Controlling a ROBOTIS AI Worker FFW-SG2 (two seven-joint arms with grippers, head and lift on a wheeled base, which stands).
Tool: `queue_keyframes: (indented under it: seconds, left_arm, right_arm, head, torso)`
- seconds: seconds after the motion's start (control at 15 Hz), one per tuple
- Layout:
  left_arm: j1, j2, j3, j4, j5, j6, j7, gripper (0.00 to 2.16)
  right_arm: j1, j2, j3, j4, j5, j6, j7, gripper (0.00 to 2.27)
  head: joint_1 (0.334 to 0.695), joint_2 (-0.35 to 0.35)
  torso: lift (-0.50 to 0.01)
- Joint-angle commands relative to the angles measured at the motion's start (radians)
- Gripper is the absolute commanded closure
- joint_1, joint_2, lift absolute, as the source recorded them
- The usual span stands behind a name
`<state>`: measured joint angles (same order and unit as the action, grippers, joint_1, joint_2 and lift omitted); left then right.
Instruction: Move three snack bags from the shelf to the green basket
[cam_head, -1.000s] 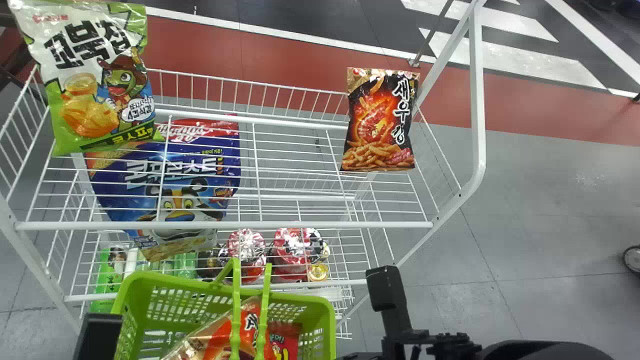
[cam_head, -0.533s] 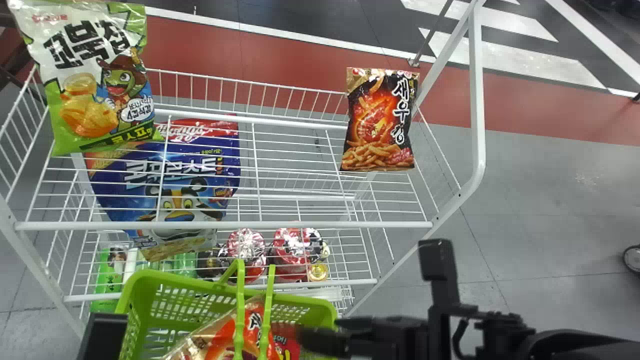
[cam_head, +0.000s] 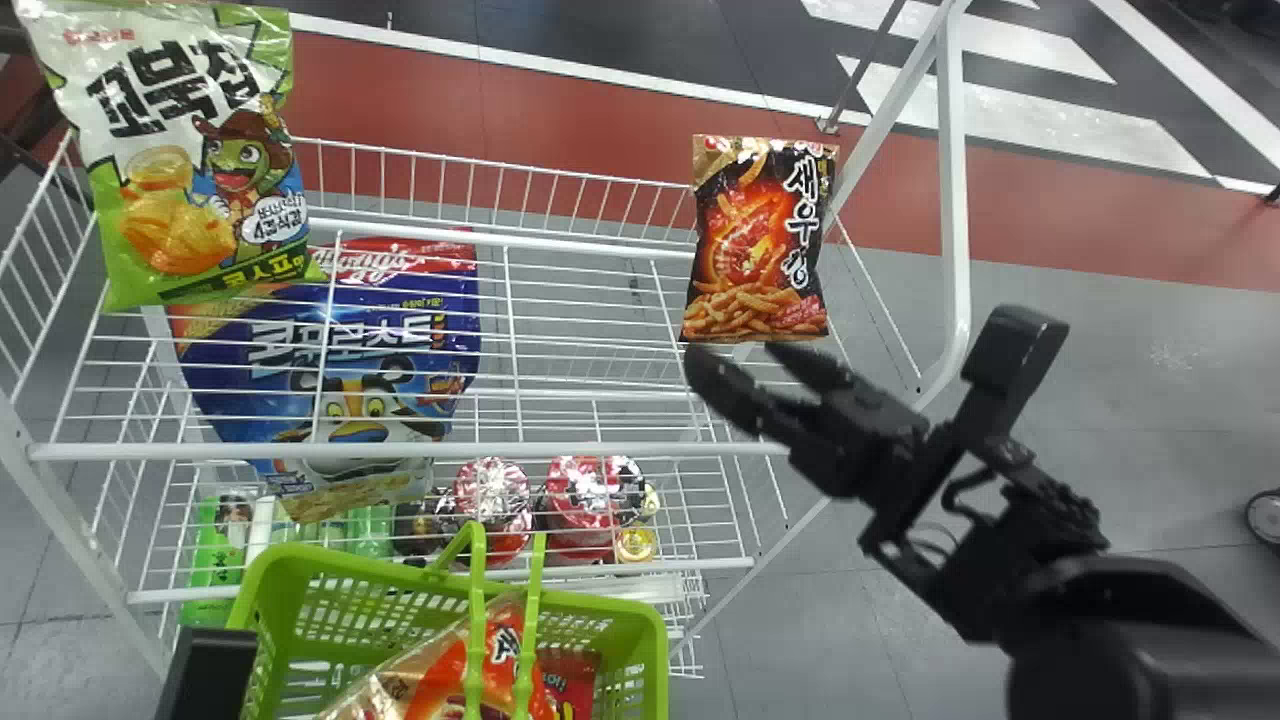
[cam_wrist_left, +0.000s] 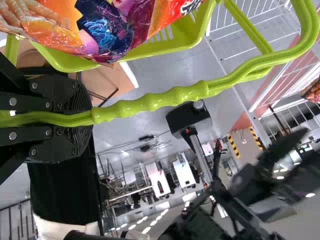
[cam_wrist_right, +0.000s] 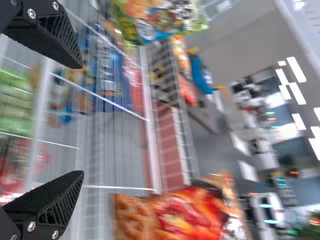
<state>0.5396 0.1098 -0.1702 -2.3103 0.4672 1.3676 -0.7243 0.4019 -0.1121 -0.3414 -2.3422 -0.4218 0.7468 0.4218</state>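
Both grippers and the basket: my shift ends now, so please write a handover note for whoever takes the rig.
Left gripper: closed on the handle of the green basket.
Right gripper: open, empty, just in front of the black snack bag.
Shelf: black bag at the right end, green-and-white bag at the left; blue bag on the level below.
Done: an orange-and-red bag and a red bag are in the basket.
Left: one more bag, by that count; probably the black one.
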Motion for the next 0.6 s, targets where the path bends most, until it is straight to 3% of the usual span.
queue_keyframes:
  seconds: [0.0,0.53]
  left_arm:
    - [-0.003,0.001,0.000,0.011,-0.002,0.000,0.000,2.06]
    - [-0.029,0.019,0.011,0.028,0.008,0.000,-0.003,2.06]
  right_arm:
    - [-0.115,0.000,0.078,0.136,0.124,-0.146,-0.015,0.05]
    - [-0.311,0.000,0.173,0.474,0.314,-0.441,-0.273,0.06]
  head:
    - [0.695,-0.350]
    - [0.695,-0.350]
  torso:
    - [-0.049]
    - [-0.049]
